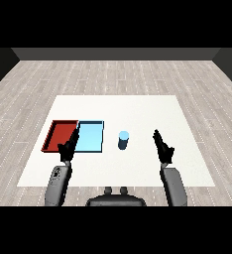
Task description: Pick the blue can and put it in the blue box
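Fingers straight on both hands, nothing held.

Right hand (162, 147) hovers over the white table (138, 106), well right of the blue can (123, 139), bare tabletop between them. That can stands upright just right of the light blue tray (90, 137). Left hand (67, 148) overlaps the seam between the blue tray and the red tray (60, 134) at their near edge.

There was one white table (138, 106), and on it lay two trays: one red tray (60, 134) and one light blue tray (90, 135). One blue can (123, 140) stood on the table. Two black hands showed, a left hand (67, 147) and a right hand (162, 148), one on each of two grey forearms.
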